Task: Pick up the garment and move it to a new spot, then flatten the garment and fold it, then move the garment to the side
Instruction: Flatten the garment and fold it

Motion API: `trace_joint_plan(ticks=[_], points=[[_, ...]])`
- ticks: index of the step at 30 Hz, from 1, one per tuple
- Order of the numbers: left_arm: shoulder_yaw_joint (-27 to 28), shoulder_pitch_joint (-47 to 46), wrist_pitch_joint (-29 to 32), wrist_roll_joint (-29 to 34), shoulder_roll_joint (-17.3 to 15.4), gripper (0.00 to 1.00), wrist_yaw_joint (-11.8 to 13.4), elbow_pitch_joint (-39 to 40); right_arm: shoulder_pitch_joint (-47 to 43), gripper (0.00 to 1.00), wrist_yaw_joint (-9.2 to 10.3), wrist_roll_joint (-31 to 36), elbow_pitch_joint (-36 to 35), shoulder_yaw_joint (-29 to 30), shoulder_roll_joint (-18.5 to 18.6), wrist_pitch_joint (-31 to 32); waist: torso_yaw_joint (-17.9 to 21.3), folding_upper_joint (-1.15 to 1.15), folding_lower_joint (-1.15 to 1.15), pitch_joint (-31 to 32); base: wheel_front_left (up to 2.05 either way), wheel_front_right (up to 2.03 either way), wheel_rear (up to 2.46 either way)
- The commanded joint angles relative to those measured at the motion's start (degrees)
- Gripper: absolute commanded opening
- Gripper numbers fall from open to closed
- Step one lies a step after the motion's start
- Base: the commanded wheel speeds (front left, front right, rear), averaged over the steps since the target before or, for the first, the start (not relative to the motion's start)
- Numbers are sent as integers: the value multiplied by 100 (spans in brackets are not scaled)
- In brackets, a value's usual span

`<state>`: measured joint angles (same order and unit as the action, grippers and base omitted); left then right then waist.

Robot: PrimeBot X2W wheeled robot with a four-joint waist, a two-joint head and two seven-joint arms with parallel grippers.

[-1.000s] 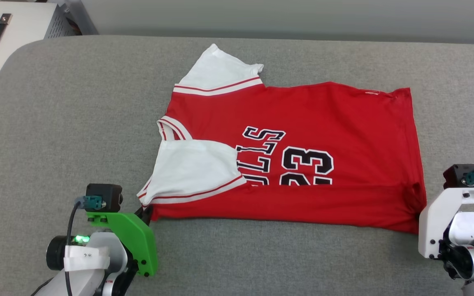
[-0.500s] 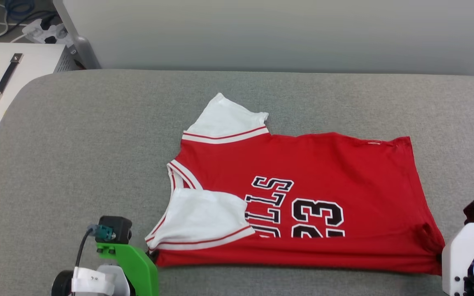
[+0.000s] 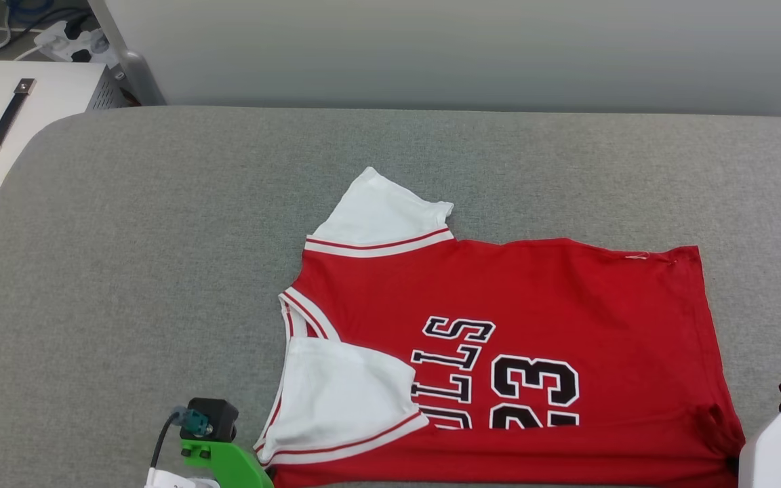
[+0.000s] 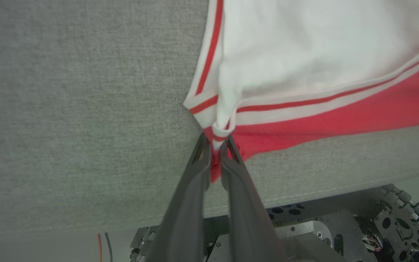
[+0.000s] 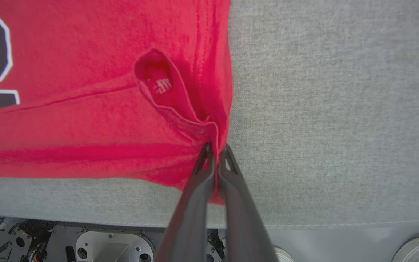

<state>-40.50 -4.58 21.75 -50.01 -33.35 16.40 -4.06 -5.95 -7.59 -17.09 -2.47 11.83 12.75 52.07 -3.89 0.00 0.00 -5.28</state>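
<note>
The garment, a red jersey with white sleeves and a black 23, lies spread on the grey table, its near strip folded over the front. In the left wrist view my left gripper is shut on the garment's near corner beside the white sleeve trim. In the right wrist view my right gripper is shut on the red hem corner of the garment. The head view catches the left arm's green wrist mount and the right arm's white mount at the bottom corners.
A white box with a black handle stands off the table's far left, with cables behind it. The table's near edge runs just behind both grippers, with the robot's base below it. Open grey surface lies left of the garment.
The head camera has shifted, so the whole picture has slid down. The garment now lies farther from the table's far edge, drawn nearer by both shut grippers.
</note>
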Motion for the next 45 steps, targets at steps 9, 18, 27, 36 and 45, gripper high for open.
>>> trace_joint_plan(ticks=[9,18,27,36,45], points=[[-109,-204,-8,42,181,0,-140,-332,115,0,10,52,264,-74,-53,-348,-24,0,0,-223,0,0,0],[-164,-298,-93,92,257,100,-209,-564,207,50,10,77,540,-204,2,-577,-7,0,0,-152,0,0,0],[-38,-215,-326,126,165,100,-78,-366,129,100,10,-23,504,-321,75,-828,23,0,0,235,0,0,0],[306,-173,-1134,323,-7,100,-17,299,98,100,10,-160,-122,-506,212,-2050,104,0,0,503,0,0,0],[498,-227,-2957,858,206,100,-417,495,85,100,10,-158,-382,-668,-10,-4067,207,0,0,443,0,0,0]])
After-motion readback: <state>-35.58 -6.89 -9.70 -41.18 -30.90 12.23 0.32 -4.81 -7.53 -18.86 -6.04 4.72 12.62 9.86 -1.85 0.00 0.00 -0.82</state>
